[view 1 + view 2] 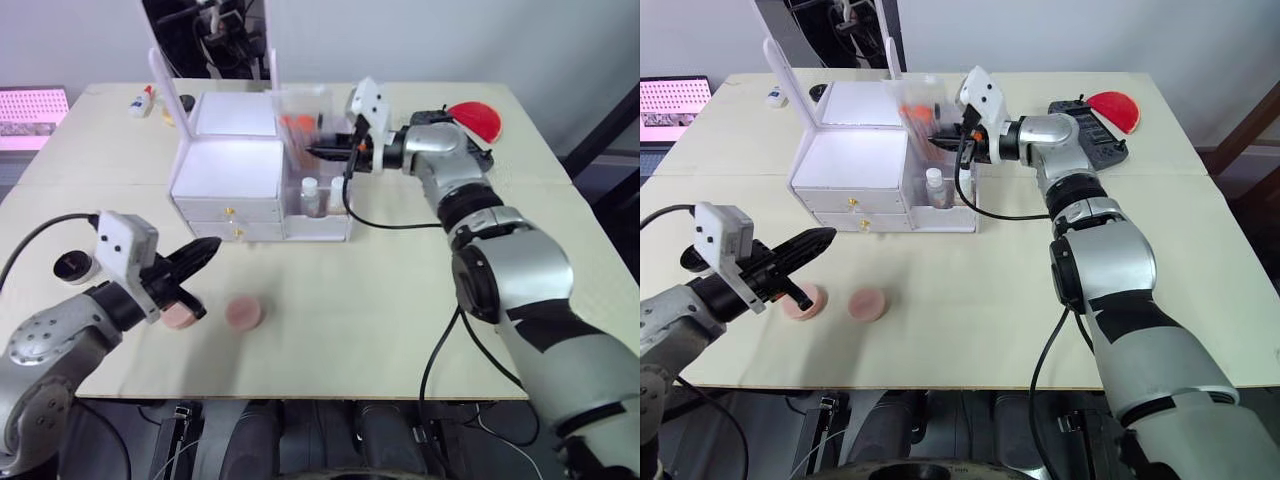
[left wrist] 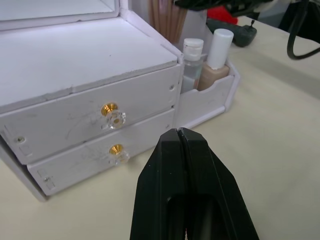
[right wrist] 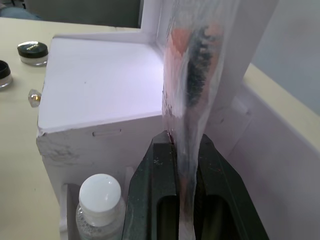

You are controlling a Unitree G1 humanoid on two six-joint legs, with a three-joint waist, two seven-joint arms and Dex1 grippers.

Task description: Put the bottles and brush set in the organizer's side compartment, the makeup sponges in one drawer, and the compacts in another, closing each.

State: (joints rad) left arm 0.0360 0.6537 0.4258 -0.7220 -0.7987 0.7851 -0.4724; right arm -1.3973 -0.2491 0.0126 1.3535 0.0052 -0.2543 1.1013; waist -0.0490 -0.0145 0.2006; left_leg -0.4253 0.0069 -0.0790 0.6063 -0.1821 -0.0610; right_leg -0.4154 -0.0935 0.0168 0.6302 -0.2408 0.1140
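Observation:
The white organizer [image 1: 228, 170] stands at the table's centre back, both drawers [image 2: 90, 107] shut. Two bottles [image 2: 192, 60] stand in its side compartment [image 1: 318, 205] on the right. My right gripper [image 1: 318, 152] is shut on the brush set [image 3: 192, 75], a clear pouch held upright just above that compartment. Two pink makeup sponges [image 1: 867, 304] lie near the front left. My left gripper [image 1: 205, 252] is shut and empty, hovering over the left sponge [image 1: 803, 300] and pointing at the drawers. A black compact [image 1: 75, 266] sits behind my left arm; one more compact lies beyond the organizer.
The organizer's mirror lid [image 1: 165, 85] stands upright at its back left. A red dome [image 1: 475, 120] and a black device [image 1: 1090, 125] sit at the back right. A small glue bottle [image 1: 142, 100] lies at the back left. Bare table spreads in front of the organizer.

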